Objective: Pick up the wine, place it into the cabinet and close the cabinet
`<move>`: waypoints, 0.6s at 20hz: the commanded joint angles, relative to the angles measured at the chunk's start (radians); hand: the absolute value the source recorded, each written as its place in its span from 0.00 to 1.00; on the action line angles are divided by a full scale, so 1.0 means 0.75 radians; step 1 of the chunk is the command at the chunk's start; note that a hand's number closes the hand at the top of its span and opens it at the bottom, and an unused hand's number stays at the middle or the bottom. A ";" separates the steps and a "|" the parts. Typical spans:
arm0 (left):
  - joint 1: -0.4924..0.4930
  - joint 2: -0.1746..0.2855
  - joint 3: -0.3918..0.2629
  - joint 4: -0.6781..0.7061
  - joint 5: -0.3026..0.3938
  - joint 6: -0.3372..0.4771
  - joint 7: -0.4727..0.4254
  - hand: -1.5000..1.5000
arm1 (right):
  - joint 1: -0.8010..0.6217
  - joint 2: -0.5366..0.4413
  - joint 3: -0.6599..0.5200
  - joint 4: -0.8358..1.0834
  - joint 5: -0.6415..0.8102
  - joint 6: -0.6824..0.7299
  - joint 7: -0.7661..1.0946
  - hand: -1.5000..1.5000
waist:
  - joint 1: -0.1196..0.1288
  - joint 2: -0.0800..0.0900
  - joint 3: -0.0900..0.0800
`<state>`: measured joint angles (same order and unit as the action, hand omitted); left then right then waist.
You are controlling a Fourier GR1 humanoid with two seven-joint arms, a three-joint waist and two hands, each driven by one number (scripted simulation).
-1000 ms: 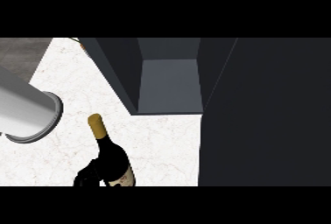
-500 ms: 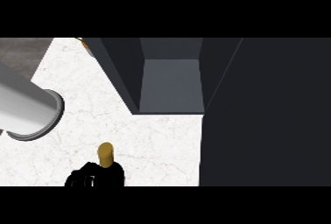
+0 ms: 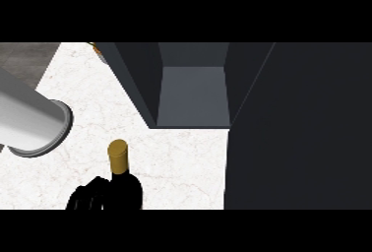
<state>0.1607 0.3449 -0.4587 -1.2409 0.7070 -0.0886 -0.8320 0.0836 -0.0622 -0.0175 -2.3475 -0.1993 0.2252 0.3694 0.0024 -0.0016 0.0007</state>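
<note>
Gripping the wine bottle (image 3: 118, 157) by its dark body, fingers of the left hand (image 3: 87, 198) curled round it; gold-capped neck sticking out just beyond the hand. Farther out and to the hand's right, the cabinet (image 3: 193, 101), grey inside showing, apart from the bottle. Off to the hand's left, a grey-white cylinder on the white bench (image 3: 94, 98)

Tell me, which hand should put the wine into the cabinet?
Left: the left hand curls round the wine, near the open cabinet. Only the left hand shows, the right one out of view.
</note>
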 commanded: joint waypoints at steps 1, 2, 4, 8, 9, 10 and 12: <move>0.059 0.041 0.005 -0.332 0.008 0.121 0.171 1.00 | 0.028 -0.014 -0.018 -0.018 -0.013 0.023 -0.005 0.00 | 0.001 -0.001 0.001; 0.112 0.051 0.016 -0.343 -0.012 0.092 0.153 1.00 | 0.016 -0.010 -0.032 0.046 -0.028 0.043 -0.047 0.00 | 0.002 0.000 0.000; 0.022 0.014 0.028 -0.406 -0.012 0.178 0.261 1.00 | -0.002 0.006 -0.007 0.056 0.012 0.025 -0.050 0.00 | -0.001 0.001 0.000; 0.080 0.000 0.001 -0.635 -0.051 0.287 0.366 1.00 | 0.029 0.000 -0.027 0.017 -0.044 0.039 -0.026 0.00 | 0.001 0.000 0.000; -0.047 -0.078 0.006 -0.496 -0.085 0.304 0.386 1.00 | -0.061 0.016 0.029 -0.012 0.029 -0.038 0.062 0.00 | -0.002 0.002 -0.001; -0.029 -0.071 0.011 -0.612 -0.094 0.371 0.411 1.00 | 0.000 -0.019 -0.056 0.032 -0.041 0.019 0.016 0.00 | -0.003 0.001 0.000; -0.084 -0.005 0.121 -0.611 -0.041 0.315 0.496 1.00 | 0.018 0.039 0.071 -0.017 0.050 -0.014 0.038 0.00 | -0.003 0.001 -0.001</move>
<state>0.1396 0.3242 -0.4216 -1.6288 0.6703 0.1154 -0.5513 0.0860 -0.0521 -0.0096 -2.3349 -0.1910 0.2317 0.3673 0.0008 -0.0008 0.0004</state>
